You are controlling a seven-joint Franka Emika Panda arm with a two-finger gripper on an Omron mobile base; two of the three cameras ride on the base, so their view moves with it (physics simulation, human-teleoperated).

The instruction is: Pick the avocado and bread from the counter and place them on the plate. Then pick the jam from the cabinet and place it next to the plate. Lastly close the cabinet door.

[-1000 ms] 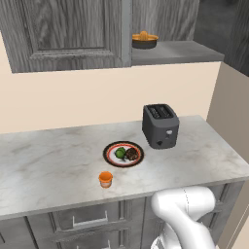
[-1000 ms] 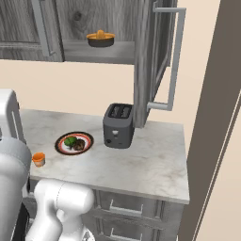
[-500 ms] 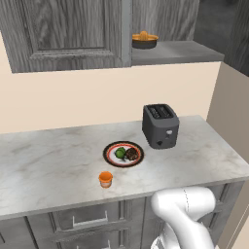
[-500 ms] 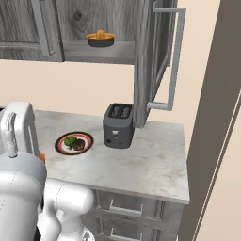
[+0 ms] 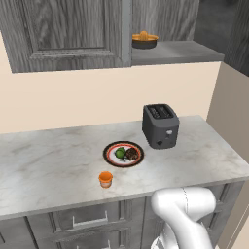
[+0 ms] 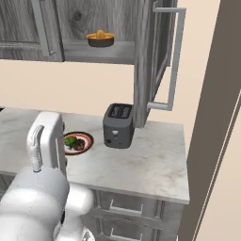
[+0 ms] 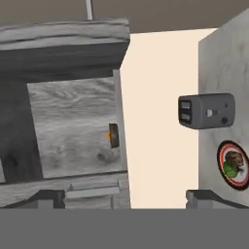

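The plate (image 5: 123,154) sits on the counter (image 5: 58,165) about midway between its front and back edges, a little right of centre, and it carries both the avocado (image 5: 119,153) and the bread (image 5: 131,154), side by side and touching or nearly so, the green ball on the left as seen from the left base camera. The jam (image 5: 105,179) stands on the counter just in front of the plate and slightly to its left, close to the front edge, near the plate but apart from it. A dark toaster (image 5: 160,125) stands toward the back right of the counter, near the plate's far right side. Up above, the cabinet (image 5: 175,51) is open, and on its shelf, near the left end of the opening, rests a dark bowl (image 5: 144,41) with orange contents (not the jam). From the right base camera the cabinet door (image 6: 162,56) hangs swung out toward the room, its long pale handle (image 6: 173,61) facing right. In the hand view the gripper (image 7: 126,197) has its two dark tips set wide apart with nothing between them, looking toward the cabinet with the picture rolled on its side.
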